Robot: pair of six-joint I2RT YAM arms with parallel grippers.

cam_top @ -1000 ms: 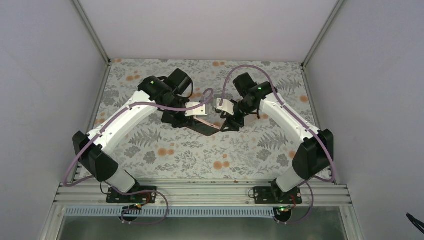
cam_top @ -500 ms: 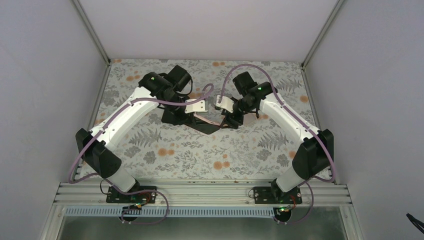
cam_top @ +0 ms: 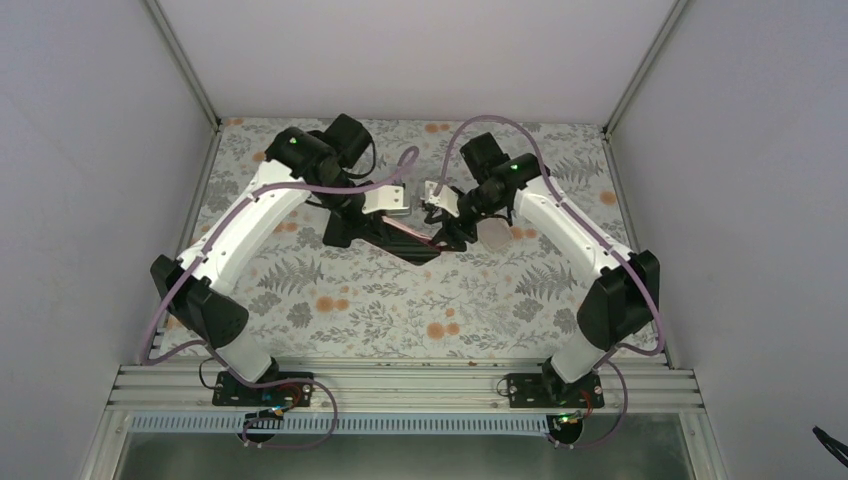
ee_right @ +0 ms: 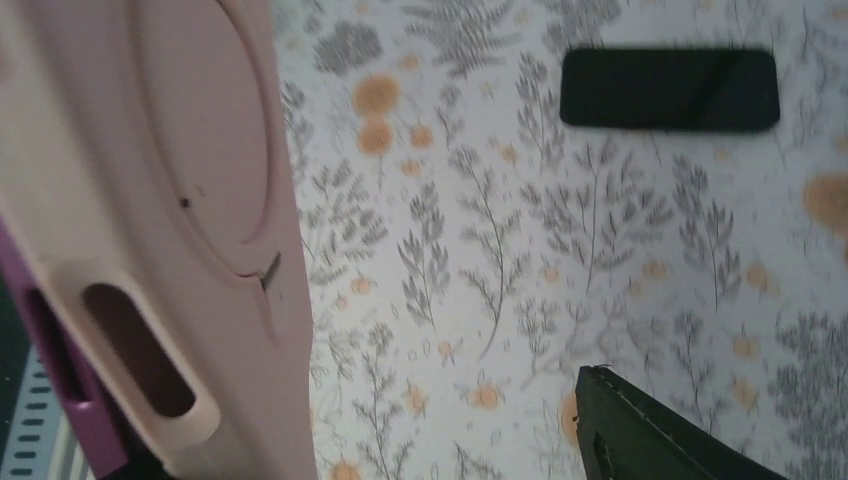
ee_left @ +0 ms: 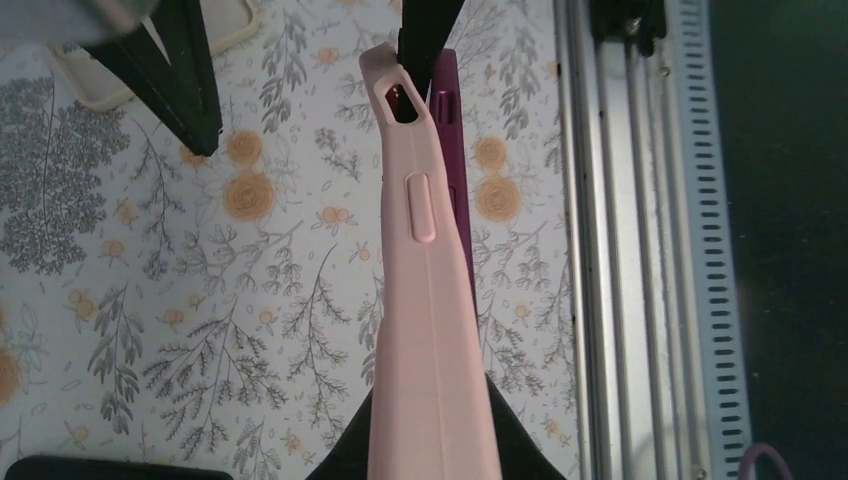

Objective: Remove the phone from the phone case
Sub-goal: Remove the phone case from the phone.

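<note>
**Phone extraction: started along one edge, not complete**

**Top external view.** The left hand (cam_top: 392,236) and right hand (cam_top: 446,232) meet over the far half of the tabletop (cam_top: 400,320), toward 12 o'clock from its centre. The left arm reaches in from 9 o'clock and the right arm from 3 o'clock, both with elbows raised and wrists angled down. The phone case (cam_top: 418,232) spans the gap between the hands. A pale spare case (cam_top: 495,232) lies just beside the right hand, at its 3 o'clock.

**Left wrist view.** The left hand is closed on the near end of the pink phone case, which runs edge-on toward 12 o'clock, held above the tabletop. The purple phone (ee_left: 450,150) shows as a strip along the case's 3 o'clock side. It is judged to be partly lifted out along that long edge, with the rest seated. One right-hand finger (ee_left: 422,30) touches the far end, where case and phone part. The other stands well apart at 10 o'clock, so the right hand is spread wide and grips nothing.

**Right wrist view.** The back of the case fills the 9 o'clock side, and the phone's edge shows at 7 o'clock. One finger sits at 5 o'clock, touching nothing; the other is hidden. A black phone (ee_right: 668,88) lies on the tabletop at 1 o'clock.

**Remaining.** Free the seated edges and draw the phone out.
</note>
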